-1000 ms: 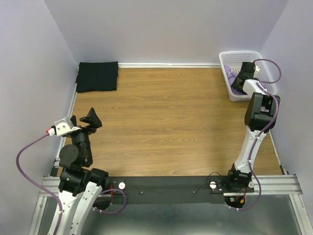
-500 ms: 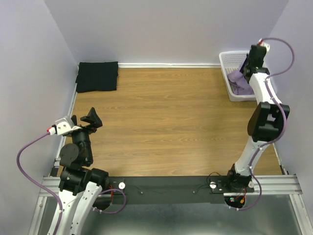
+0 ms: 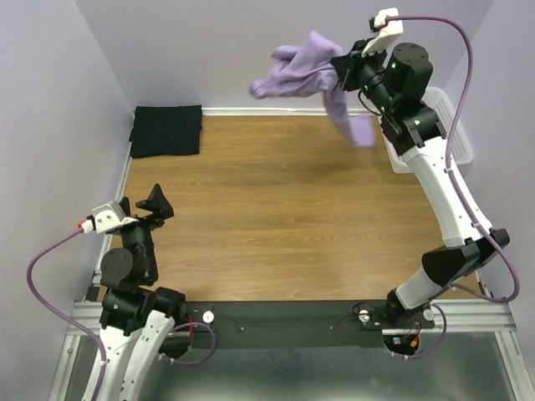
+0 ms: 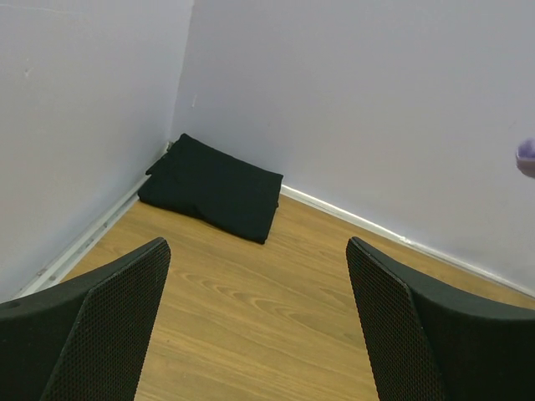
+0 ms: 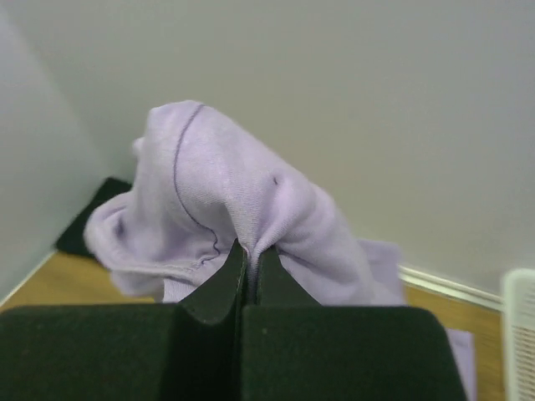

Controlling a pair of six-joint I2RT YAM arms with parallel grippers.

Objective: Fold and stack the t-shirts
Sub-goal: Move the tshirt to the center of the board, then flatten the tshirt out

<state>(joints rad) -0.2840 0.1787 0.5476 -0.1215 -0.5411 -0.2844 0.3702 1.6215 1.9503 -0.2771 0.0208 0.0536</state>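
Lavender shirt [image 3: 305, 71] hangs airborne at 1 o'clock, clamped in the right end effector [image 5: 248, 255], black shirt [image 3: 166, 129] lies folded at 11 o'clock on the worktop [image 3: 276, 209], left end effector [image 4: 257, 246] gapes apart.

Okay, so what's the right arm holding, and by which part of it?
The right gripper holds the lavender t-shirt, jaws pinching a bunched fold of its fabric.

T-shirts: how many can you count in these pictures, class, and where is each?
2. The lavender t-shirt hangs bunched in the air, pinched by the right gripper. The black t-shirt lies folded in the far left corner. The basket may hide more.
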